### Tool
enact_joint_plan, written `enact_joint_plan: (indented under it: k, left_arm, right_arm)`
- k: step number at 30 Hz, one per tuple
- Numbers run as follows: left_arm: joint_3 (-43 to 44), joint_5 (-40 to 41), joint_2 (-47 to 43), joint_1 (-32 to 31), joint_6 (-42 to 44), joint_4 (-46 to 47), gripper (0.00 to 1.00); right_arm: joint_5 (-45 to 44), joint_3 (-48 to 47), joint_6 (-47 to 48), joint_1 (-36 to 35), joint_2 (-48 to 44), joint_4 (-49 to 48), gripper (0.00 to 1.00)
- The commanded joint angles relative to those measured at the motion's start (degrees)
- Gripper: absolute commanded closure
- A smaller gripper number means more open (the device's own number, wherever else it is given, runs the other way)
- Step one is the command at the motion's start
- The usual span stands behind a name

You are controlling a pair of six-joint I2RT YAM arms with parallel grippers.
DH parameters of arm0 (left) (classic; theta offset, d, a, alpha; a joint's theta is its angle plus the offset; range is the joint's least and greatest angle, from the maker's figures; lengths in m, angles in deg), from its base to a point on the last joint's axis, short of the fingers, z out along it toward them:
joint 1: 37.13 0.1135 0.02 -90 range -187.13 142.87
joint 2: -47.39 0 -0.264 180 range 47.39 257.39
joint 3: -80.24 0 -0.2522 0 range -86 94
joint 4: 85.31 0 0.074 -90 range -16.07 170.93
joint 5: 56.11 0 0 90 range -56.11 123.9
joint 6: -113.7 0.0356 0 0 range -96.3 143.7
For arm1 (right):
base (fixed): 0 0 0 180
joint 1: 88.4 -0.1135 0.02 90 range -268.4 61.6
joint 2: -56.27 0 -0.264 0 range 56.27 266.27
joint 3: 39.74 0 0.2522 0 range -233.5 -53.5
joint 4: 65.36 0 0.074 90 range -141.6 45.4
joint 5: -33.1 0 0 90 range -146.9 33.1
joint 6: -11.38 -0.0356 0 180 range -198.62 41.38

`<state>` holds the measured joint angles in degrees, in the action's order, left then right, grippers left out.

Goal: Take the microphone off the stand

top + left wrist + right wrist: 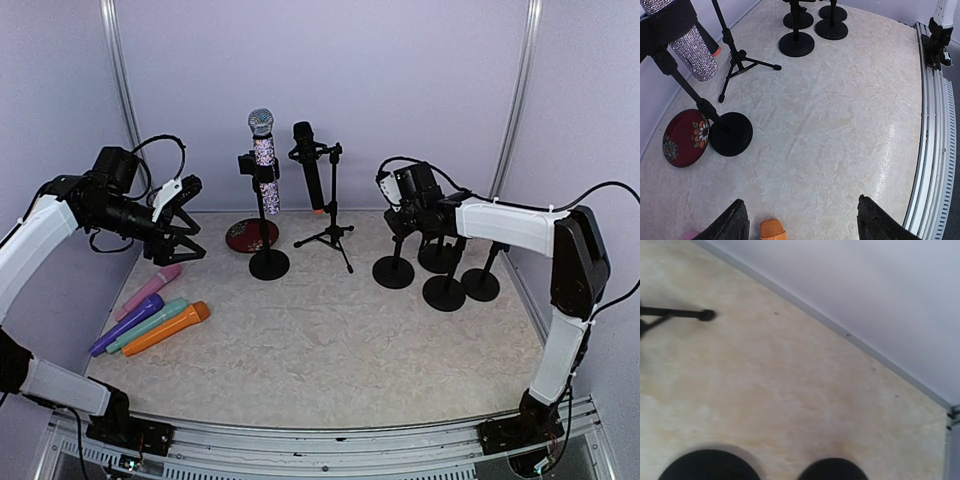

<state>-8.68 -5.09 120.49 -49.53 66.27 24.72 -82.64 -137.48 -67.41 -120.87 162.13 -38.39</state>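
Glitter microphone [265, 165]: top view, upper centre, upright in the clip of a round-based stand [268, 262] that is on the desk [330, 350]. Black microphone [308, 165]: just to its right, clipped in a tripod stand [335, 232], orange end down. Red plate [250, 236]: on the desk, at the left of the round base. Loose microphones, four, lying side by side at lower left: pink [153, 288], purple [127, 324], teal [150, 323] and orange [167, 328]. Empty stands [443, 290], four, clustered at centre right. Left gripper [188, 222]: at the left, above the loose microphones and apart from the stands. Right gripper [408, 215]: among the tops of the empty stands; its fingers cannot be made out. Left wrist view: both fingers [735, 222] at the bottom edge, spread wide and holding nothing, with the orange microphone's head low between them. The glitter microphone is at upper left in its clip, with the round base and the flowered red plate below it and the tripod stand just right of it. Right wrist view: blurred desk and wall, with a tripod leg at upper left. Two dark rounded shapes sit at the bottom edge, fingers or stand bases, I cannot tell; the state of the fingers cannot be told.
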Motion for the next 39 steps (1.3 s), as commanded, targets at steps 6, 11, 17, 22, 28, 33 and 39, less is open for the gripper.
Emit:
enact_joint_plan:
  k: [6,11,17,22,28,33,39]
  left_arm:
    - [1.54,-0.22,0.04,0.26,1.12,-1.63,0.28]
    - [1.35,0.52,-0.07,0.29,1.2,-1.62,0.26]
    - [1.35,1.07,-0.11,0.43,0.79,-1.41,0.23]
    - [0.99,1.04,-0.13,1.08,0.41,-0.6,0.21]
    - [1.09,1.0,-0.32,1.34,-0.51,-0.03,0.2]
    - [1.16,1.58,-1.09,1.49,0.2,-0.72,0.2]
    - [1.75,1.11,-1.14,1.59,0.59,-1.5,0.2]
  right_arm:
    - [-8.9,-2.18,7.14,7.1,3.54,3.43,0.63]
    - [-7.78,-7.07,4.93,8.13,3.75,5.63,0.29]
    - [-0.06,-19.34,-1.9,6.24,0.58,9.1,0.07]
    - [4.68,-29.55,-2.97,1.25,1.93,10.01,0.0]
    - [16.54,-38.37,-5.16,-2.54,9.94,11.26,0.01]
    - [16.38,-42.72,-4.14,-3.98,16.43,9.43,0.1]
    - [11.84,-44.08,-1.62,-4.01,22.34,4.59,0.23]
